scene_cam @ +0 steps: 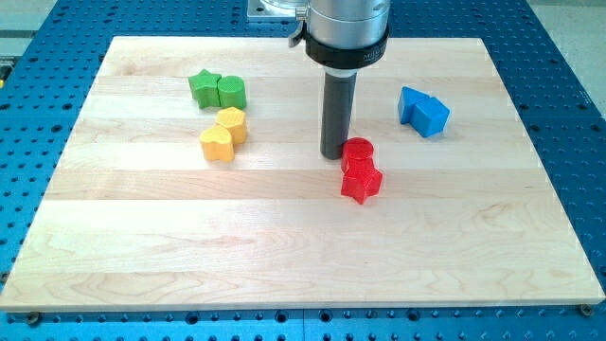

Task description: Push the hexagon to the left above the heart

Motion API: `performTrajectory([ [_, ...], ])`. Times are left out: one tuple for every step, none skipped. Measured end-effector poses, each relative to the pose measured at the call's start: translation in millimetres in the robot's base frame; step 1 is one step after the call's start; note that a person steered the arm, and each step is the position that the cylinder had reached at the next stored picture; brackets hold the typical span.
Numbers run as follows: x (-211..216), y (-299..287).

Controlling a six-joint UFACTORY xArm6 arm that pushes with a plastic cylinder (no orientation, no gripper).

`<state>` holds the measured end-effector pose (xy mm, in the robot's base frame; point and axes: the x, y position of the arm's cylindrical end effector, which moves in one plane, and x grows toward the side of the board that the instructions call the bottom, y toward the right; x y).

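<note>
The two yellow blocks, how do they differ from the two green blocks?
The yellow pair lies below the green pair on the board. The yellow blocks sit on a diagonal, one lower left; the green ones sit side by side. The left green block looks star-shaped; neither yellow one does. Both pairs touch within themselves and lie left of my tip.

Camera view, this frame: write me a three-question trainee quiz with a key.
1. True or false: my tip touches a blue block.
2. Which pair lies nearest my tip? A green pair B yellow pair C red pair
3. Fill in: the blue blocks lie toward the view's ____.

Key: 1 false; 2 C, my tip stands just left of the upper red block; 3 right.
</note>
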<state>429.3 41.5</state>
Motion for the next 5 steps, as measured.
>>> performTrajectory([
  [0.0,0.0],
  [0.0,-0.5],
  [-10.0,-3.0],
  [-21.0,-3.0],
  [-51.5,-31.2],
])
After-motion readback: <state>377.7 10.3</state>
